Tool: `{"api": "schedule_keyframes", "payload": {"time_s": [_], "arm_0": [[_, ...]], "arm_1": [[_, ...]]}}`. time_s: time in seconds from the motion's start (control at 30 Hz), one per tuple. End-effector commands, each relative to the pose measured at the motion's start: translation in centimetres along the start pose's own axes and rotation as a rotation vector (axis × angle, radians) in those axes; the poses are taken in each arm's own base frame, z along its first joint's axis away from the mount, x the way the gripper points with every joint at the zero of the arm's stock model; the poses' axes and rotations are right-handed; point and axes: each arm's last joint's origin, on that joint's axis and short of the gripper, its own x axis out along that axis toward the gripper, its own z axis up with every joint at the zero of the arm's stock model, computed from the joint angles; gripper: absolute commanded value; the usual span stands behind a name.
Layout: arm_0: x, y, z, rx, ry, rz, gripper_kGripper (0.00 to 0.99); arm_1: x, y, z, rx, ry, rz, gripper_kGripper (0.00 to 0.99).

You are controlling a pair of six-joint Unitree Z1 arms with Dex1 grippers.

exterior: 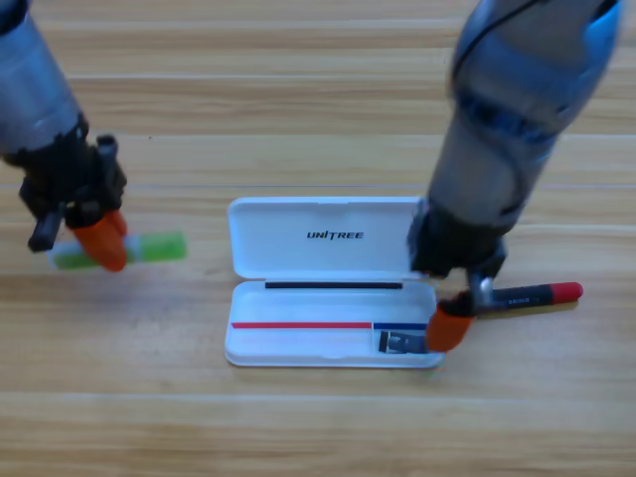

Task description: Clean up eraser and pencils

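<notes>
The dark eraser lies inside the tray of the open white case, at its right end. Just right of it, my right gripper hangs open over the case's right edge, clear of the eraser. Behind that gripper the red pencil with a black middle rests on the table, its left end hidden by the arm. At the far left, my left gripper is shut on the green and pale pencil, which lies level across its fingers.
The case's lid lies open flat toward the back, marked UNITREE. Both grey arms come down from the top edge, the right one looming over the case's right side.
</notes>
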Motion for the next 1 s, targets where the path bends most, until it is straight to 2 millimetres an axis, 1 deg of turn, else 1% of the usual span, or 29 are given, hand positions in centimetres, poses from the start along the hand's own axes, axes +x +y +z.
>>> {"api": "schedule_keyframes", "payload": {"time_s": [0.03,0.1,0.17,0.27,0.4,0.53,0.63,0.7,0.87,1.0], "arm_0": [[-1.0,-1.7,4.3,0.063,-0.017,-0.016,0.000],[-1.3,-2.4,5.8,0.084,-0.018,-0.007,0.000],[-1.0,-3.2,7.3,0.105,-0.014,-0.003,0.000],[0.4,-3.9,9.2,0.129,0.003,-0.021,0.000],[2.5,-4.3,11.3,0.146,0.026,-0.047,0.000],[4.8,-4.0,12.7,0.150,0.038,-0.074,0.000],[6.7,-3.5,13.6,0.152,0.055,-0.095,0.000],[7.7,-3.2,14.2,0.150,0.064,-0.105,0.000],[9.4,-2.6,15.0,0.142,0.069,-0.115,0.000],[10.2,-2.3,15.5,0.137,0.070,-0.119,0.000]], "arm_1": [[-5.3,2.2,-3.9,-0.034,-0.027,-0.043,0.902],[-4.6,1.6,-5.4,-0.046,0.011,-0.036,0.902],[-3.5,0.6,-6.5,-0.035,0.070,-0.038,0.902],[-1.0,-1.5,-7.7,-0.024,0.122,-0.030,0.900],[1.3,-4.0,-8.7,-0.014,0.126,-0.046,0.900],[3.1,-5.8,-9.0,-0.016,0.130,-0.056,0.899],[4.4,-6.8,-8.7,-0.023,0.130,-0.044,0.891],[5.2,-7.3,-8.5,-0.029,0.127,-0.034,0.854],[6.9,-8.2,-7.9,-0.035,0.128,-0.016,0.848],[7.7,-8.4,-7.8,-0.043,0.130,-0.001,0.811]]}}
